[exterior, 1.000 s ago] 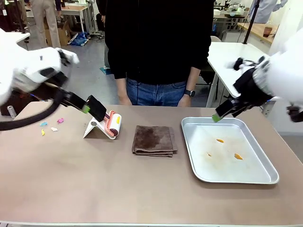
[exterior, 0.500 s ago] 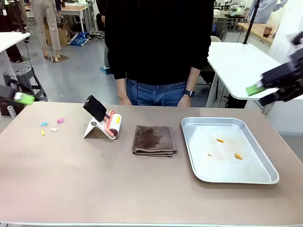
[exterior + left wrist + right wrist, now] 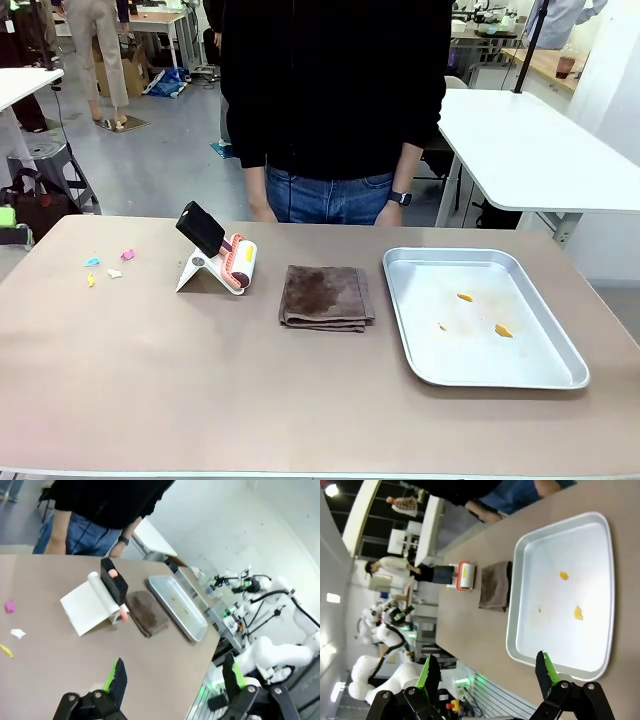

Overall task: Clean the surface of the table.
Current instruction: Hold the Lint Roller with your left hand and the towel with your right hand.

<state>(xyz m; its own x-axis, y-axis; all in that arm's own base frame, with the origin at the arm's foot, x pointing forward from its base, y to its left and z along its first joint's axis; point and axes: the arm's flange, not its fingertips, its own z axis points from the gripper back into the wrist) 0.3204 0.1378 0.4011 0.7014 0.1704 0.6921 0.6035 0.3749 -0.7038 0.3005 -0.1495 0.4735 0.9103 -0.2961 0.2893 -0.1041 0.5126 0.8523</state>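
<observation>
1. A wide, matte brownish-taupe table (image 3: pixel 300 410) spans the front view. A person (image 3: pixel 330 90) in a black top and jeans stands at its far edge, arms down.
2. Laid out from the robot's left:
   - small pink, blue, white and yellow scraps (image 3: pixel 108 262);
   - a lint roller (image 3: pixel 228 258) with a black handle, propped on a white stand;
   - a folded brown cloth (image 3: pixel 325 296) at the middle;
   - a shiny rectangular metal tray (image 3: pixel 470 355) holding a few orange crumbs (image 3: pixel 465 297).
3. The left gripper (image 3: pixel 175 680) hangs at the table's left end, looking along the top. Its green-padded fingers are spread wide with nothing between them.
4. The right gripper (image 3: pixel 487 672) hangs off the tray's end of the table, equally wide apart and empty, with the tray nearest and the cloth and roller beyond.
5. Cleaning looks not yet begun, since the scraps lie loose on the bare top.
6. The next move likely turns on which arm is closer to the tools.
   - The scraps and roller sit toward the left end, so the left arm is the nearer one.
   - From its wrist view the roller lies ahead of the fingers, with the scraps off to the picture's left.
   - The roll's long axis runs roughly near-to-far across the table, and its handle slants up toward the far left.
</observation>
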